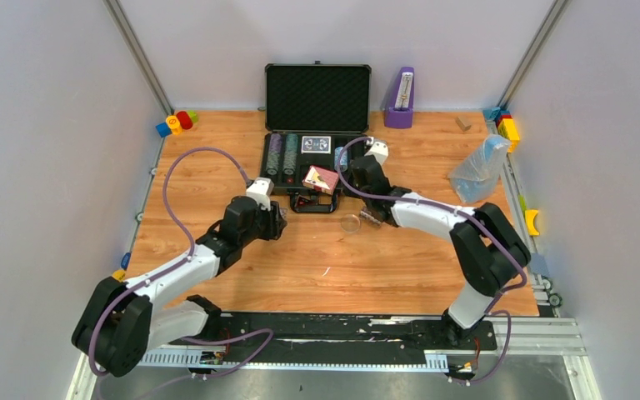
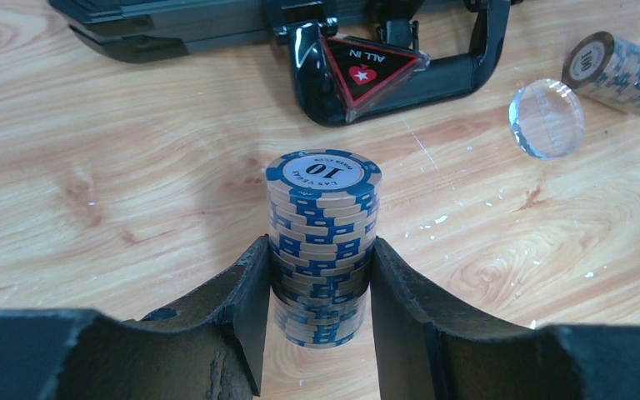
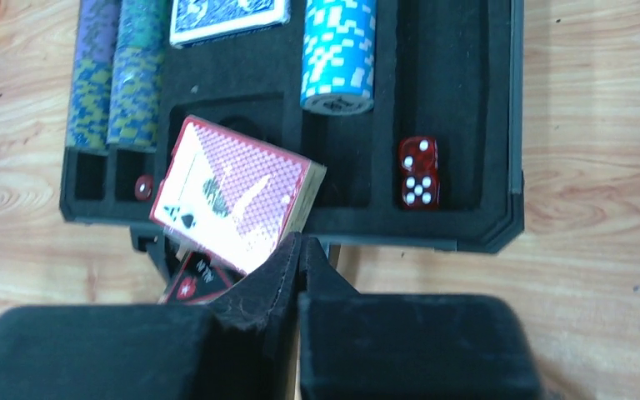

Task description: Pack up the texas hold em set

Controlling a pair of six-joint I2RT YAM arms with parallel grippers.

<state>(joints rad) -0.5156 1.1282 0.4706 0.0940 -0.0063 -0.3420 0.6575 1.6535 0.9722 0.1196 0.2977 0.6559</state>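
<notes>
The black case [image 1: 277, 171] lies open at the back, lid [image 1: 317, 97] upright. Its tray [image 3: 458, 125] holds a blue deck [image 3: 227, 17], rows of chips [image 3: 339, 50] and red dice [image 3: 419, 171]. A red deck [image 3: 233, 192] rests tilted over the tray's front edge. My right gripper [image 3: 300, 242] is shut on nothing, just in front of that edge, at the deck's corner. My left gripper [image 2: 319, 250] is shut on a blue-and-tan chip stack [image 2: 323, 208] marked 10, in front of the case handle [image 2: 417, 79].
An ALL IN triangle [image 2: 367, 67] sits inside the handle. A clear round disc [image 2: 547, 117] and a loose chip stack lying on its side [image 2: 625, 71] rest on the wood to the right. Purple metronome [image 1: 399, 98] stands at the back, plastic bag [image 1: 477, 169] at the right, toy blocks [image 1: 177, 122] along the sides.
</notes>
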